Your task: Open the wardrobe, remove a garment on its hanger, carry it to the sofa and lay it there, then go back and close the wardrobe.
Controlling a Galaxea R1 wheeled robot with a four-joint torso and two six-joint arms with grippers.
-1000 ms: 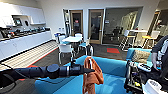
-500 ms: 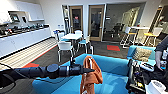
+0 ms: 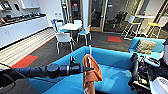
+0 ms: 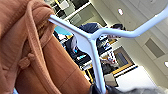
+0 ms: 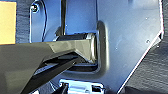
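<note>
Clamped on the thin white hanger [image 3: 89, 58], the left gripper [image 3: 88, 68] sits at the end of a matte black, tubular arm reaching in from the lower left of the head view to just below centre. From the hanger droops the garment [image 3: 91, 75], a burnt-orange top of soft, fleecy cloth that falls in a narrow bunched fold toward the lower edge of the frame. In the left wrist view the same hanger [image 4: 93, 47] shows as smooth, flat plastic with two slim arms branching from a straight stem, and the orange cloth [image 4: 32, 57] lies draped over one arm, with thick seams and a corded edge. Directly behind the hanging top is the sofa [image 3: 117, 72], bright turquoise upholstery with a high, rounded back that curves around a plain seat. At the right edge a person with a dark control rig [image 3: 140, 72] stands beside it. Farther right is a smaller blue seat with a patterned cushion [image 3: 145, 46]. Beyond, in the upper middle, white chairs surround a white table [image 3: 70, 26] on dark carpet, and white counters run along the upper left. Whether the right gripper is apart or together cannot be told from its wrist view.
</note>
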